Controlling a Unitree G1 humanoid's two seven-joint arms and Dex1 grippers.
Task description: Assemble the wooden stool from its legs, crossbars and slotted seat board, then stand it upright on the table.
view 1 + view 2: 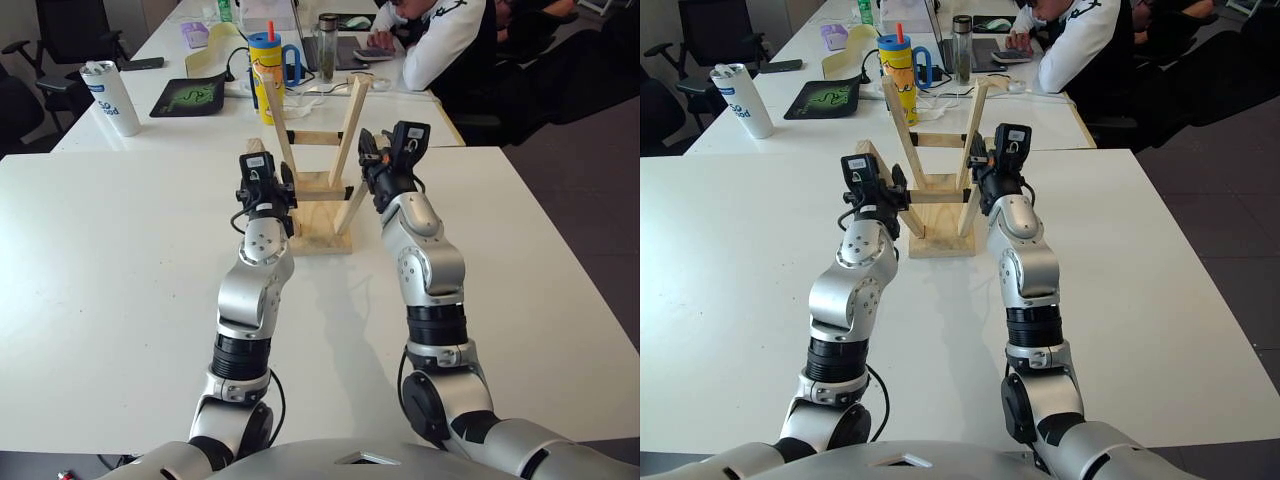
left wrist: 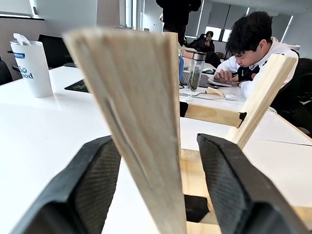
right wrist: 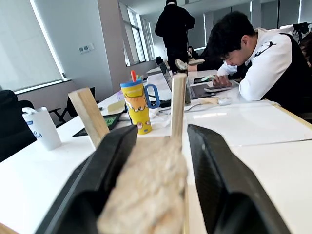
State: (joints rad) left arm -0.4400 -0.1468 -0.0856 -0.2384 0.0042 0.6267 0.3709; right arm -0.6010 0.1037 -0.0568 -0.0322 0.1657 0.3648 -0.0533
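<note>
The wooden stool stands upside down in the middle of the white table (image 1: 120, 300). Its seat board (image 1: 322, 241) lies flat and its legs point up, joined by a crossbar (image 1: 316, 137). My left gripper (image 1: 268, 182) is at the near left leg (image 2: 141, 136). Its fingers (image 2: 92, 185) stand open on either side of the leg, with a gap on one side. My right gripper (image 1: 372, 166) is shut on the top end of the near right leg (image 3: 148, 185), and the pads (image 3: 214, 170) press both sides.
On the table behind stand a white cup (image 1: 110, 97), a yellow and blue bottle (image 1: 266, 75), a dark mouse pad (image 1: 190, 95) and a clear bottle (image 1: 327, 45). A person sits there at the back right. Bare tabletop lies left and right of the stool.
</note>
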